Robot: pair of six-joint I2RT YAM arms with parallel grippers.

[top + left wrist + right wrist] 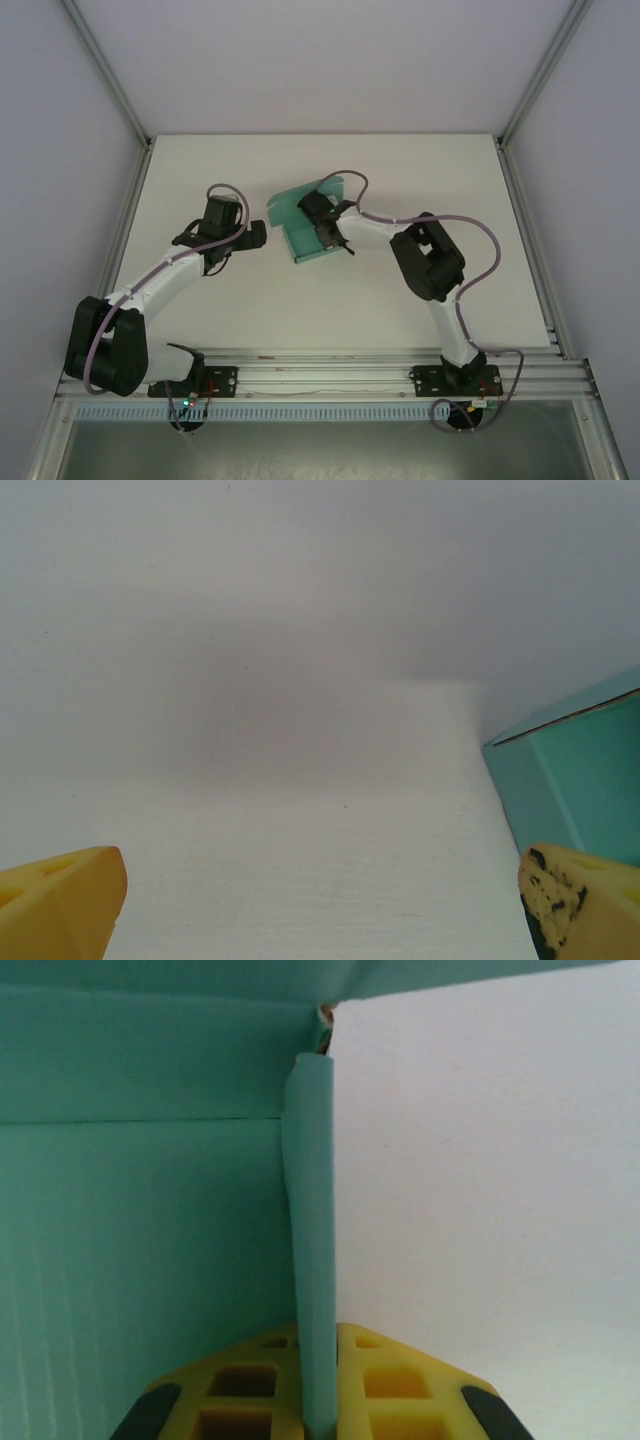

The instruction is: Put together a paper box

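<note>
Teal-green, only partly folded: paper box (305,248) resting on the bench (400,170). Pinches its upright side flap (310,1210) in right pincer (320,1355); holds left pincer (320,908) spread wide just left of it. Likely left: locking other flaps.

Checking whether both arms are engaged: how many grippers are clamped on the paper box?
1. The right gripper is shut on an upright flap of the paper box; the left gripper sits open just left of it, holding nothing.
</note>
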